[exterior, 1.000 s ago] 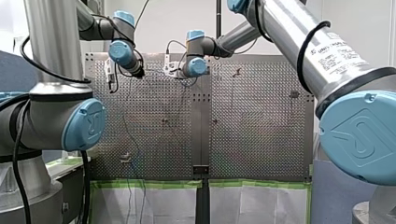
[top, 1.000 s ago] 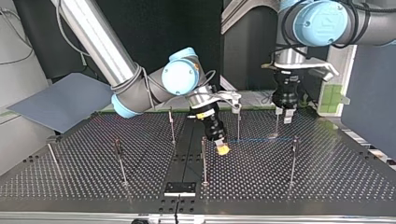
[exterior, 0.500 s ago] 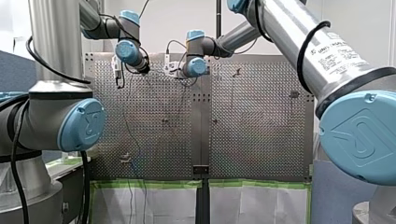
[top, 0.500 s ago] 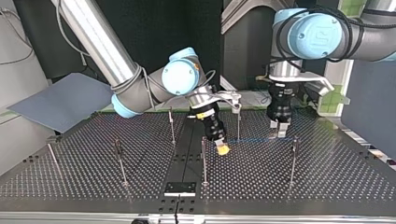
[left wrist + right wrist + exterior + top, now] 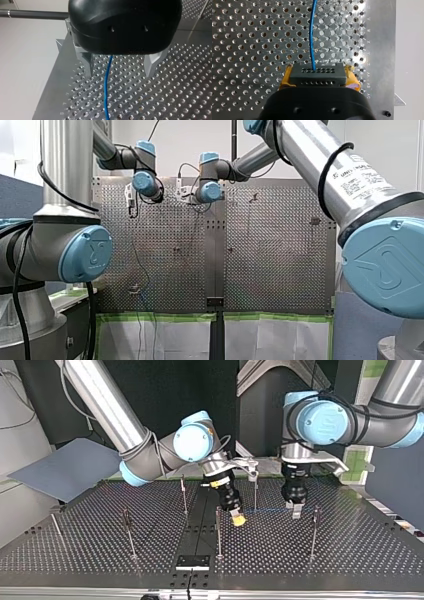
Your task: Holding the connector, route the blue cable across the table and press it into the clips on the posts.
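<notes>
My right gripper (image 5: pixel 239 520) is clamping the connector (image 5: pixel 316 73), blue cable (image 5: pixel 267 509) is running toward 3 o'clock (top view) through my wide-open left gripper (image 5: pixel 295 511).

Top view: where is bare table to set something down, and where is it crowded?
Bare perforated table lies at the view's right past the rightmost post, and at its left around the leftmost post. The middle is crowded: my right gripper, my left gripper and the blue cable between them.

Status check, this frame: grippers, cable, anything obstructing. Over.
Right gripper shut on connector. Left gripper open, cable passing free between its fingers. Post stands beside the cable run; clipping cannot tell.
</notes>
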Tool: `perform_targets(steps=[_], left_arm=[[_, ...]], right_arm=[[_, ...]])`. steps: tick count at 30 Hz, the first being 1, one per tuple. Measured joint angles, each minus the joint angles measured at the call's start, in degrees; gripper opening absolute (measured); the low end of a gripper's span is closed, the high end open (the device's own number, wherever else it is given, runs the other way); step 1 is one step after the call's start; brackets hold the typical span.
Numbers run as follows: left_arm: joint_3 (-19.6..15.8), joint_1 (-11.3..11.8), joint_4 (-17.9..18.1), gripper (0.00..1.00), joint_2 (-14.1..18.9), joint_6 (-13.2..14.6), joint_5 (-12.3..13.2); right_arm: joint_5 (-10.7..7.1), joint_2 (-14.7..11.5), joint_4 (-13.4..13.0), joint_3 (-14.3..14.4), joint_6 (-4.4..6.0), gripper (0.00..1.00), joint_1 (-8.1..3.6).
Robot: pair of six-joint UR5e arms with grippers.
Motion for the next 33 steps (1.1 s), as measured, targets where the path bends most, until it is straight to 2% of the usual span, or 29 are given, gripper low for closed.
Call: perform_targets(steps=[16, 22, 24, 25, 26, 27, 28, 29, 30, 31, 33], left_arm=[[3.7, -0.5, 3.0, 1.0, -5.2, 0.1, -0.9], [3.8, -0.5, 3.2, 1.0, -5.4, 0.6, -2.9], [3.8, -0.5, 3.2, 0.58, -5.3, 1.1, -3.5], [3.8, -0.6, 3.2, 0.58, -5.3, 1.4, -3.8], [3.8, -0.6, 3.2, 0.42, -5.3, 1.9, -4.3], [3.8, -0.6, 3.2, 0.42, -5.3, 2.1, -4.7], [3.8, -0.7, 3.1, 0.19, -5.3, 2.2, -5.1], [3.8, -0.8, 3.1, 0.07, -5.3, 2.4, -5.6], [3.9, -0.8, 3.0, 0.07, -5.3, 2.4, -5.8], [3.9, -0.9, 2.9, 0.0, -5.3, 2.4, -6.0], [3.8, -1.0, 2.5, 0.0, -5.3, 2.4, -6.4]], right_arm=[[0.01, 0.0, 0.0, 0.0, 0.0, 0.0, 0.01], [0.01, 0.0, 0.0, 0.0, 0.0, 0.0, 0.02], [0.01, 0.0, 0.0, 0.0, 0.0, 0.0, 0.03], [0.01, 0.0, 0.1, 0.0, 0.0, 0.0, 0.04], [-0.01, 0.0, 0.1, 0.0, 0.0, 0.0, 0.04], [-0.03, 0.0, 0.1, 0.0, 0.0, 0.0, 0.04], [-0.03, 0.0, 0.1, 0.0, 0.0, 0.0, 0.04], [-0.03, 0.0, 0.1, 0.0, 0.0, 0.0, 0.04], [-0.04, 0.0, 0.2, 0.0, 0.0, 0.0, 0.04], [-0.04, 0.0, 0.2, 0.0, 0.0, 0.0, 0.06], [-0.05, 0.0, 0.3, 0.0, 0.0, 0.0, 0.11]])
